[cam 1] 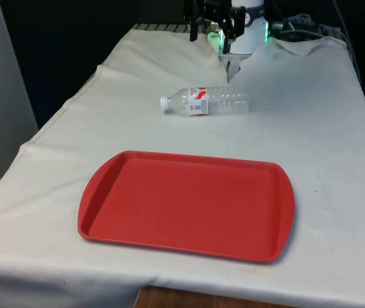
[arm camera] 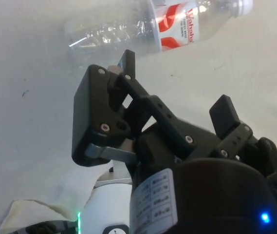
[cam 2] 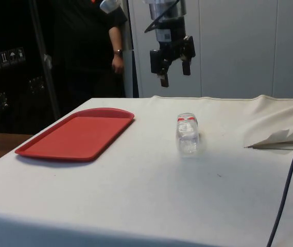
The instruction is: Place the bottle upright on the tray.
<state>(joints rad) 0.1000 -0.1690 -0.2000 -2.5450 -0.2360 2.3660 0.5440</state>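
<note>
The bottle (cam 1: 206,101) lies on its side on the worktop (cam 1: 310,147), cap toward the front view's left, approx. between the tray (cam 1: 188,204) and the robot's end, well apart from the tray's far rim. It looks like clear thin plastic w/ a red-and-white label near the cap end and looks empty, so you should judge it as very light, ribbed and crushable. It's round, so expect it to roll if you nudge it off-centre.

Your hand (cam 2: 172,69) hangs in the air above and behind the bottle, fingers apart, nothing held.

Where to grab: prob. best across the body, jaws square to the long axis, at or just past the label toward the cap, where the wall looks stiffer than the ribbed section. Squeeze lightly; too much force will likely buckle it, too little and the smooth plastic may slip when you tip it upright.

Surface: a white cloth covers the worktop, w/ a few folds and a raised wrinkle near the robot's end, but flat around the bottle. The tray is red, shallow, w/ a low rim; its floor looks flat and bare, so there's plenty of room to stand the bottle. An empty bottle will prob. tip easily, so set it down gently.

Room: in the side view a person (cam 2: 92,36) stands behind the tray's end of the worktop, and a cable (cam 2: 290,175) hangs in the foreground.
</note>
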